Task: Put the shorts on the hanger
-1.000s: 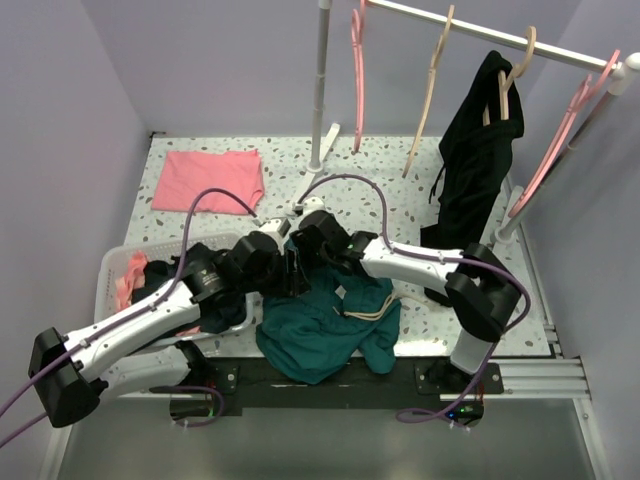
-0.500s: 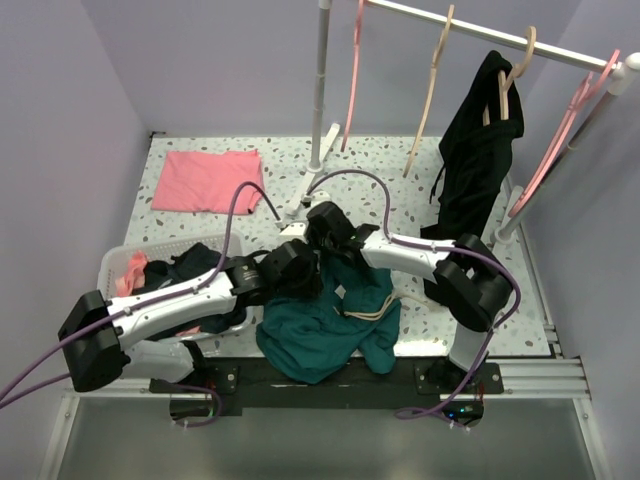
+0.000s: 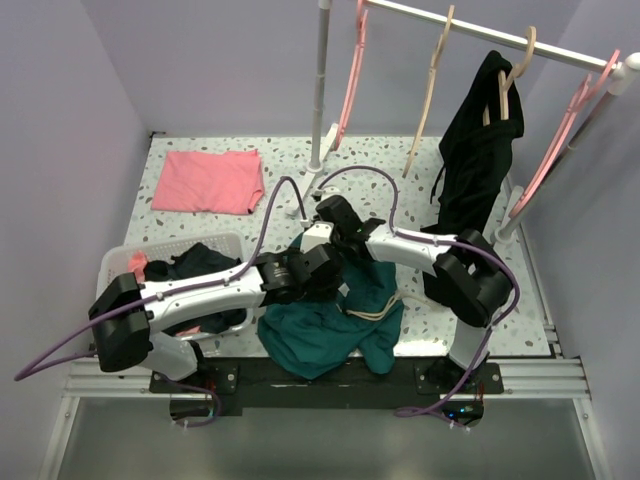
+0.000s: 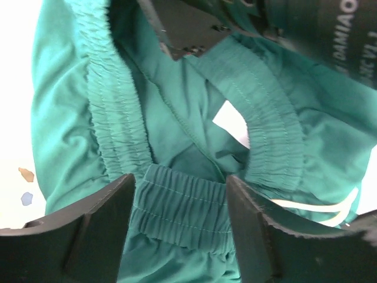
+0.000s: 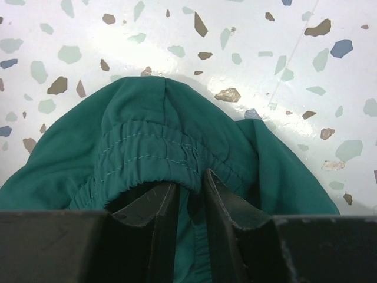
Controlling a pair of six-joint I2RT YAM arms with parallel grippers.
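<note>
right gripper [image 5: 189,188] pinches the shorts [image 3: 325,335] by the waistband [image 5: 147,156], low over the table [image 3: 400,190]; left gripper [image 4: 179,194] stands wide open around it. i think a thin pinch could slip while lifting to the hanger [image 3: 350,80].

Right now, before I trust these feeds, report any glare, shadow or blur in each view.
Top external: even, soft light, sharp throughout, the shorts clearly readable. Left wrist: stitching crisp, but the table at left is blown out white. Right wrist: a glare patch on the table near top centre; the right gripper sits in deep shadow, jaws nearly black.
</note>
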